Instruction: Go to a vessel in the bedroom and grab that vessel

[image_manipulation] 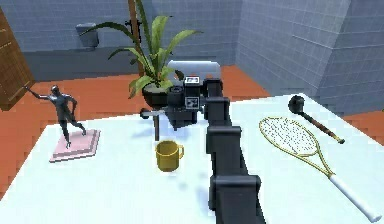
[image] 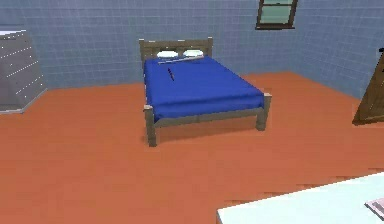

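Shows a wooden bed [image: 200,92] with a blue cover on a reddish floor [image: 80,160], two white pillows [image: 167,53] at its headboard, a small dark item [image: 172,70] just below them. Catches a grey dresser [image: 18,70] at the left edge, a window [image: 277,12] upper right, a white tabletop [image: 320,205] corner bottom right.

Blue bed [image: 200,85], yellow mug [image_manipulation: 169,155], white table [image_manipulation: 120,190], perhaps pink statue base [image_manipulation: 77,147]

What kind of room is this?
Most likely a bedroom: a bed with a blue cover and two pillows stands out on the floor, and a grey dresser stands at the forward view's left.
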Robot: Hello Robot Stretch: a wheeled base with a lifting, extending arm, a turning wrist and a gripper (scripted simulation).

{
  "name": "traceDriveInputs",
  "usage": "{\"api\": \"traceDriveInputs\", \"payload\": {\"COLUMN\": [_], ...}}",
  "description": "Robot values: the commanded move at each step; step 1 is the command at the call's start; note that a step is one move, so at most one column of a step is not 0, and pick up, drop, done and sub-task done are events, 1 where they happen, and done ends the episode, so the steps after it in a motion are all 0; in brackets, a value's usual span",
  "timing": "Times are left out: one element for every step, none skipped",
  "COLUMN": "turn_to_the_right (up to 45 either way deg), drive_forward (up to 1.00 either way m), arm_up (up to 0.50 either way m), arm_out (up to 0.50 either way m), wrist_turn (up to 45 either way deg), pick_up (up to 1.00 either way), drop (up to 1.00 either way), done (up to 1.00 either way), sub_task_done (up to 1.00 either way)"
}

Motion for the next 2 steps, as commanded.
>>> {"api": "traceDriveInputs", "payload": {"turn_to_the_right": [0.0, 0.0], "drive_forward": [0.00, 0.00], "arm_up": [-0.30, 0.00], "arm_out": [0.00, 0.00], "wrist_turn": [0.0, 0.0], "pick_up": [0.00, 1.00], "drop": [0.00, 0.00], "done": [0.00, 0.00], "sub_task_done": [0.00, 0.00]}}
